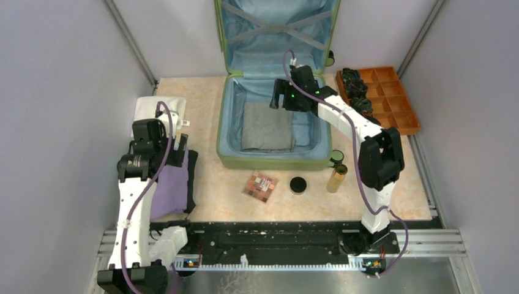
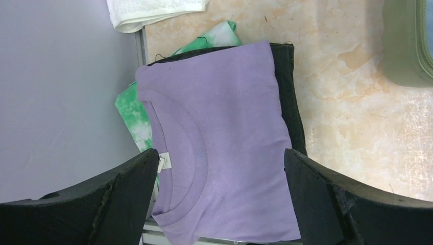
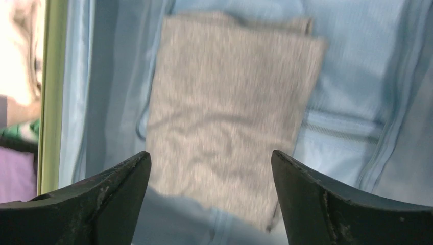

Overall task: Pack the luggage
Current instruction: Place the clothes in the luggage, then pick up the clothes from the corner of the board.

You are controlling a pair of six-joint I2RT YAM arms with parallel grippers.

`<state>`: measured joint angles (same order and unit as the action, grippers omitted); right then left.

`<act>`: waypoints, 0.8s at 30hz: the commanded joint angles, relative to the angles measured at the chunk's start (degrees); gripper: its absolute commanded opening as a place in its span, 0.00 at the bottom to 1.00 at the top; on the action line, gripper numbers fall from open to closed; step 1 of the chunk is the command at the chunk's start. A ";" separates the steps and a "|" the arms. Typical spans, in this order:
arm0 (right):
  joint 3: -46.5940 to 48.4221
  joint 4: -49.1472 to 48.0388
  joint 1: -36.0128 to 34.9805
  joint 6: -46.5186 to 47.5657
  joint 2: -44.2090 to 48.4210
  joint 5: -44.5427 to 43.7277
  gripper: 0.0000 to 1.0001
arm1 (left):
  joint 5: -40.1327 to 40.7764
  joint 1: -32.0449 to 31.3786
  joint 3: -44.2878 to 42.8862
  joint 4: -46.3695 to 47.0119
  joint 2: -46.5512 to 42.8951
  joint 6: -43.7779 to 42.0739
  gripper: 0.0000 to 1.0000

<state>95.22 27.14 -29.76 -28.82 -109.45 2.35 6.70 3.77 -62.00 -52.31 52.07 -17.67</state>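
Left gripper [image 2: 220,153] gapes over a purple shirt [image 2: 219,102], right gripper [image 3: 210,154] likewise over grey cloth [image 3: 230,102] inside the luggage [image 1: 245,162], open at the far middle of the table [image 1: 208,196] (rigid, bulky shell, likely best taken by the lid's rim or handle).

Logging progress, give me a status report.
Left tool open above purple shirt. Right tool open over luggage, grey garment inside. Nothing blocking.

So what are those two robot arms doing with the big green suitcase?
They are packing it. The luggage lies open with a folded grey cloth inside, and the right gripper hangs open above that cloth. The left gripper, also open, is over a purple shirt topping a clothes pile, not gripping it.
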 commanded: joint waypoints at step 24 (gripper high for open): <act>-4.55 -14.94 1.93 1.83 5.91 -0.08 0.84 | -9.42 -0.14 13.22 2.67 9.67 -11.08 0.98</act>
<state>97.12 22.63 -26.89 -25.80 -120.60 2.83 -3.16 3.97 -51.03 -53.17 57.76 -25.32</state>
